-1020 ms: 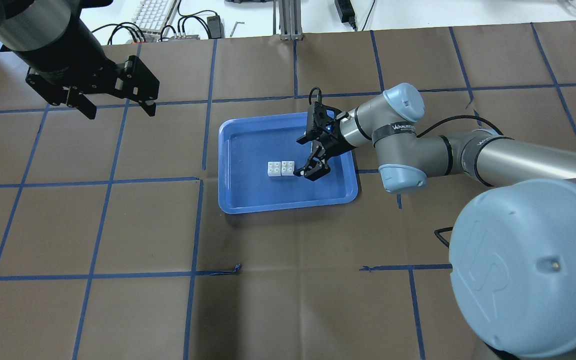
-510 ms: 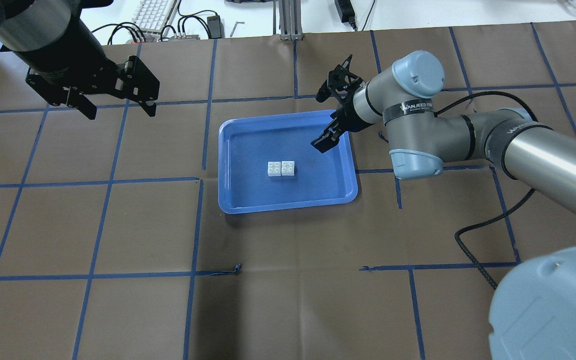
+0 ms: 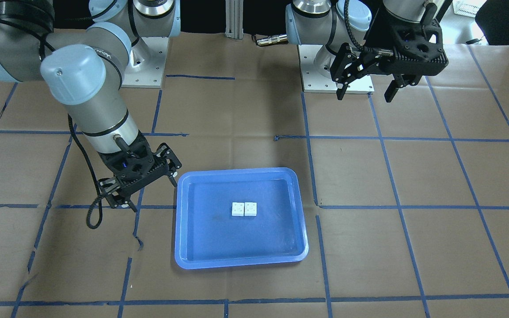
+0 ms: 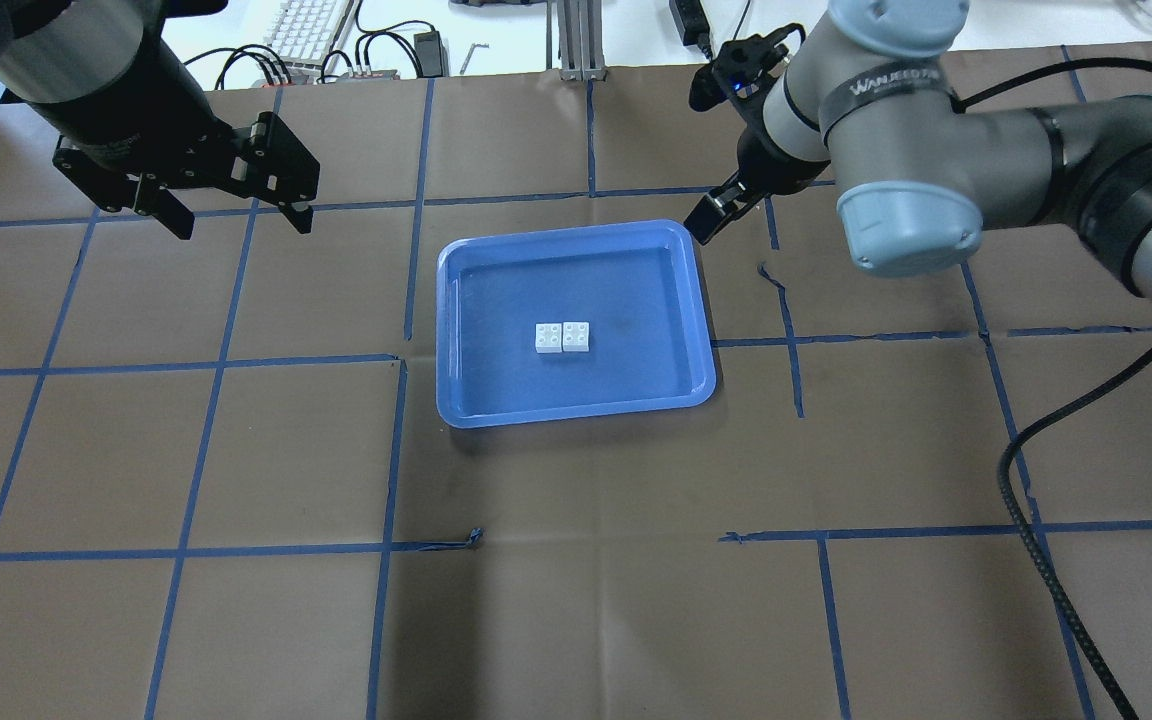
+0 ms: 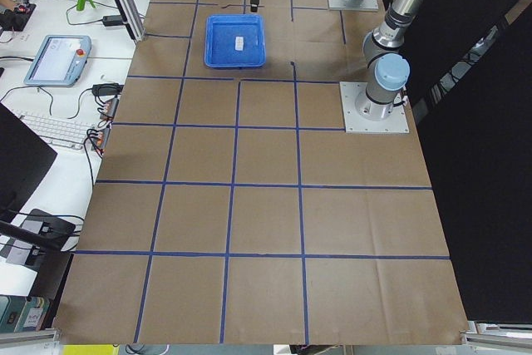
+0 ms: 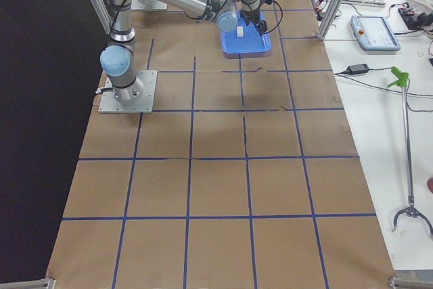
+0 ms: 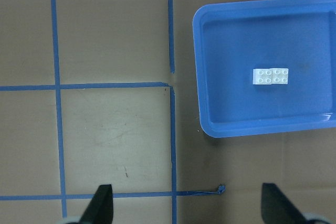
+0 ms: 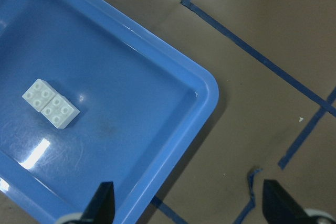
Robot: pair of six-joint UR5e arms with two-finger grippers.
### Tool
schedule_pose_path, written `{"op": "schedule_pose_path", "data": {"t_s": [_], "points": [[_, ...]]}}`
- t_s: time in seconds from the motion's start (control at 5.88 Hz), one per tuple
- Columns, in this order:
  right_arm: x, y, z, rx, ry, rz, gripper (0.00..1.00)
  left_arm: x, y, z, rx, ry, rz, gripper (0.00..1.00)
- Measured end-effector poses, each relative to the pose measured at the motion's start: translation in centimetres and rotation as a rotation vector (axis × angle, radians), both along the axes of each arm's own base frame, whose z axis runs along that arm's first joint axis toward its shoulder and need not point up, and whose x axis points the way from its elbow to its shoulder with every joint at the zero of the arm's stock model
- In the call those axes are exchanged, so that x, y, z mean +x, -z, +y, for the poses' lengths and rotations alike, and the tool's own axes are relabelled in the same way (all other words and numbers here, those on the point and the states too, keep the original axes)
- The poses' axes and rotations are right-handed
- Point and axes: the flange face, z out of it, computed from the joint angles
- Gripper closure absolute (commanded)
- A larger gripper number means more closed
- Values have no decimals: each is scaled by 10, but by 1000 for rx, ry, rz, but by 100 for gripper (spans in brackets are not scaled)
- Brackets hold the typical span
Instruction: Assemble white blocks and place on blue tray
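Two white studded plastic bricks [image 4: 563, 338] abut mid-frame in glossy rimmed blue plastic tray [image 4: 576, 418]; right gripper [image 3: 148, 191] and left gripper [image 4: 241, 225] stand outside it, wide open, empty.

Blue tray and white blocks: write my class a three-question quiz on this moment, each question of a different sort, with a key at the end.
1. True or false: the white blocks sit side by side, touching, on the floor of the blue tray.
2. Pick one. The right gripper is:
A) shut on one block
B) open, near a corner of the tray, holding nothing
C) pressing down on both blocks
3. Fill in the gap: the left gripper is well away from the tray, its jaws ____ and holding nothing.

Key: 1 true; 2 B; 3 open.
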Motion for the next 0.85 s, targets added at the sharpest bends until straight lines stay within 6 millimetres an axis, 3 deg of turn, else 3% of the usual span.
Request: {"op": "schedule_pose_path", "data": {"t_s": [0.17,0.51,0.85], "points": [[-15,-25,5,84,108,9,0,0,0,0,0,0,0,0],[-35,-77,39,189,345,71,0,0,0,1,0,0,0,0],[-44,-116,62,207,492,130,0,0,-1,1,-1,0,0,0]]}}
